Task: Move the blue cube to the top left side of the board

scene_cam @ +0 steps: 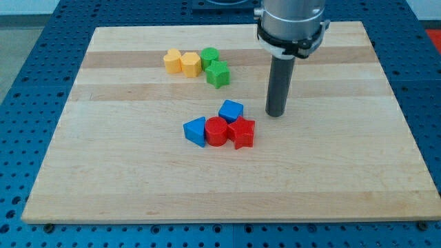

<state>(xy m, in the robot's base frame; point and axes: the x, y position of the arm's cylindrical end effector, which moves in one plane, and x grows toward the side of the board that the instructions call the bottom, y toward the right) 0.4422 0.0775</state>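
Observation:
The blue cube (pixel 231 110) sits near the middle of the wooden board (pixel 124 172), at the top of a tight cluster. Below it lie a red cylinder (pixel 216 131), a red star-shaped block (pixel 242 132) and a blue triangular block (pixel 196 131). My tip (pixel 276 114) rests on the board to the right of the blue cube, a short gap away and not touching it. The rod rises to the arm's grey flange (pixel 291 24) at the view's top.
Near the board's upper left middle lie two yellow blocks (pixel 172 60) (pixel 191 64), a green cylinder-like block (pixel 209 56) and a green star-shaped block (pixel 218 74). The board lies on a blue perforated table (pixel 27 83).

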